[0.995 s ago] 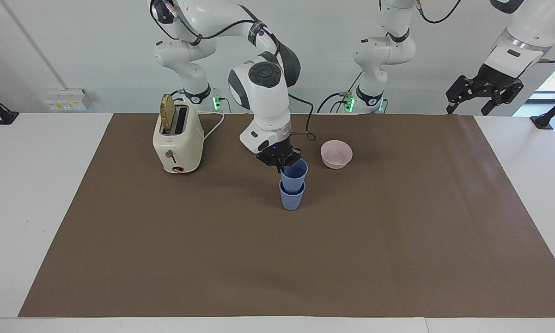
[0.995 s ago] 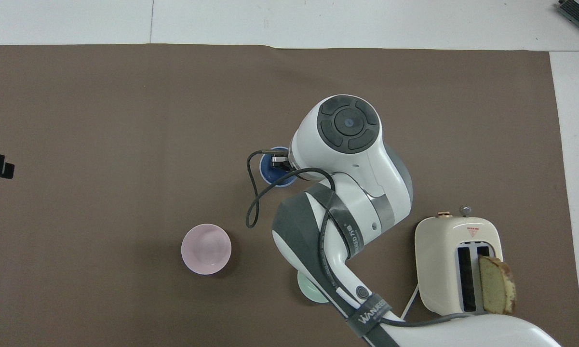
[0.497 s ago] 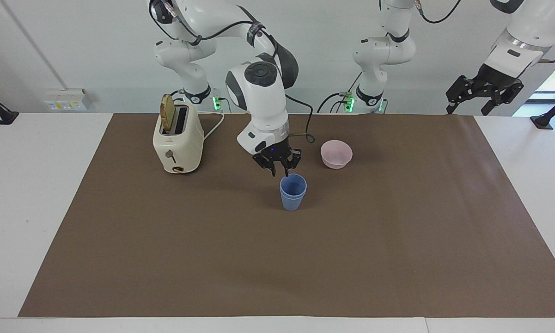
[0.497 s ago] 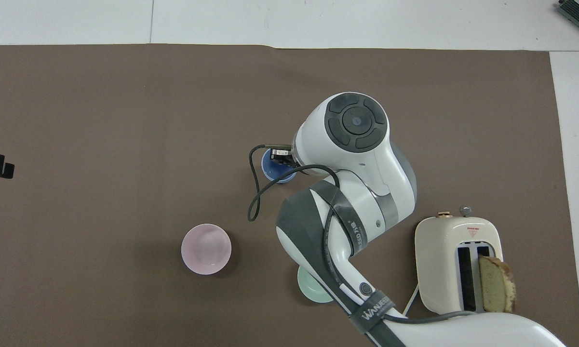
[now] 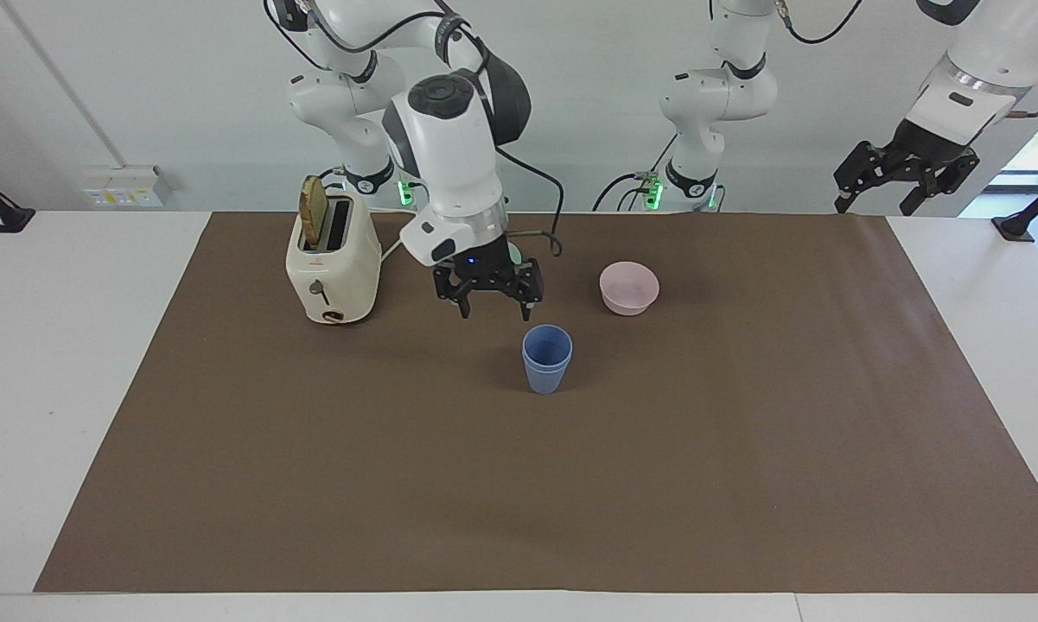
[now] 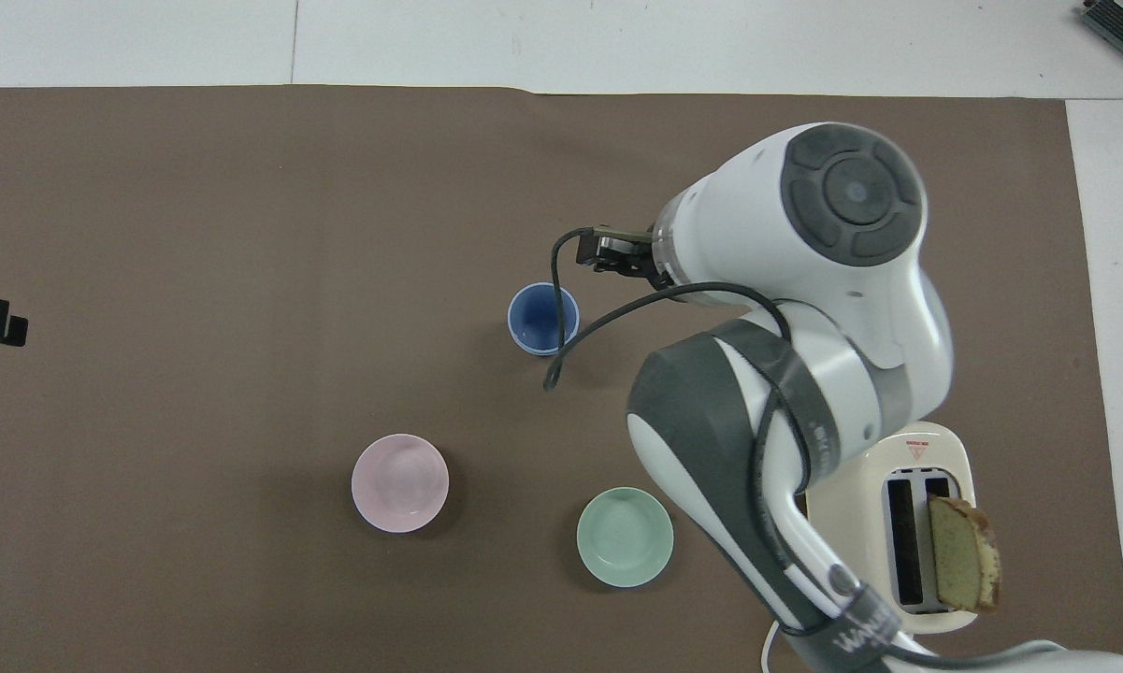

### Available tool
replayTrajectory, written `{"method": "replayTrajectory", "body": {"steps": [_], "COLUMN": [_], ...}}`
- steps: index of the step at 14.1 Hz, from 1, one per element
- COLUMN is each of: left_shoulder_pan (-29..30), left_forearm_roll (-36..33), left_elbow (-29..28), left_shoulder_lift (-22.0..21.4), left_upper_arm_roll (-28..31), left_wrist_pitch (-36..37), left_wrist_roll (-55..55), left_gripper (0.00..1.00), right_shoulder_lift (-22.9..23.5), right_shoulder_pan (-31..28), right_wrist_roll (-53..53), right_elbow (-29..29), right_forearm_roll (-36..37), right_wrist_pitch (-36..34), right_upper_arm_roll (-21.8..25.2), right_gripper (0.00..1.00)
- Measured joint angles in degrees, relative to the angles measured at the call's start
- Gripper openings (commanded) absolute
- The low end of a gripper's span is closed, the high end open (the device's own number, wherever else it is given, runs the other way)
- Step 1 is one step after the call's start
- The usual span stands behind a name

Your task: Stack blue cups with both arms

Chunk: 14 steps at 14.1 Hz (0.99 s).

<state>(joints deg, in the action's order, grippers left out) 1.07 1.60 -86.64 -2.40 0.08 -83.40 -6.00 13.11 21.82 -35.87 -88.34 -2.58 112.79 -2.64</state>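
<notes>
I judge the stacking done: the two small periwinkle-blue plastic cups (image 5: 547, 358) sit nested, upright, mid-counter on the brown mat, farther from the robots than the pink bowl (image 5: 628, 287). My right gripper (image 5: 489, 309) hangs empty, fingers spread, over the mat between cups and toaster (image 5: 332, 263). The left gripper (image 5: 906, 186) waits raised (spread too).

Matt plastic blue cups (image 5: 547, 358); glossy pink bowl (image 5: 628, 288) and green bowl (image 6: 625, 536); matt brown paper (image 5: 570, 484) covering worktop.
</notes>
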Motion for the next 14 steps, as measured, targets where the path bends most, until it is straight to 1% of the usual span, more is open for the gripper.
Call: {"method": "replayTrajectory", "body": {"steps": [3, 5, 7, 9, 14], "left_shoulder_pan": [0.0, 0.0, 0.0, 0.0, 0.0], "left_forearm_roll": [0.0, 0.0, 0.0, 0.0, 0.0], "left_elbow": [0.0, 0.0, 0.0, 0.0, 0.0], "left_shoulder_lift": [0.0, 0.0, 0.0, 0.0, 0.0], "left_upper_arm_roll": [0.0, 0.0, 0.0, 0.0, 0.0], "left_wrist_pitch": [0.0, 0.0, 0.0, 0.0, 0.0], "left_wrist_roll": [0.0, 0.0, 0.0, 0.0, 0.0], "left_gripper": [1.0, 1.0, 1.0, 1.0, 1.0], "right_shoulder_lift": [-5.0, -8.1, -10.5, -11.6, -11.9], "right_shoulder_pan": [-4.8, -8.2, -11.5, -13.5, -14.6], "right_wrist_roll": [1.9, 5.9, 11.3, 15.4, 19.3], "right_elbow": [0.0, 0.0, 0.0, 0.0, 0.5], "right_forearm_roll": [1.3, 1.5, 1.9, 3.0, 5.5], "right_wrist_pitch": [-5.6, -10.1, -12.9, -14.5, -16.7], "right_upper_arm_roll": [0.1, 0.1, 0.2, 0.2, 0.2], "right_gripper": [1.0, 1.0, 1.0, 1.0, 1.0]}}
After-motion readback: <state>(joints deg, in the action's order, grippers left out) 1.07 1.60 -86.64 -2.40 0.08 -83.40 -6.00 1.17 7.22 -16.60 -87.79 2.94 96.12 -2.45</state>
